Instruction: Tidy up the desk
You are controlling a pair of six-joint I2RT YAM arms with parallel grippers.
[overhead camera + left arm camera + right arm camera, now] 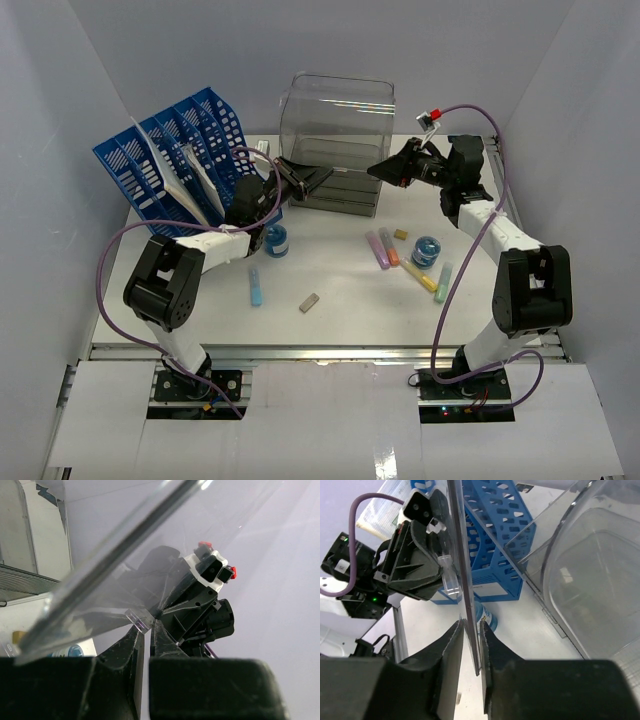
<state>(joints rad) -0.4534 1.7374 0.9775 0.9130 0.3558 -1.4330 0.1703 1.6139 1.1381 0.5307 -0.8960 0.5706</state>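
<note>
The white desk [345, 290] holds loose items in front of a clear plastic drawer box [337, 125]. Its clear lid is swung up. My left gripper [320, 178] is shut on the small clear handle tab [138, 618] of that lid; the same tab shows in the right wrist view [447, 577]. My right gripper [378, 170] faces it from the right, and its fingers [492, 640] are closing on the edge of the clear panel. Each gripper shows in the other's wrist view.
A blue slotted file rack [180, 160] with papers stands at the back left. On the desk lie two blue round tubs [276, 240] [427, 250], a blue marker [256, 285], pink, orange and yellow markers [384, 248], and a small tan block [309, 302].
</note>
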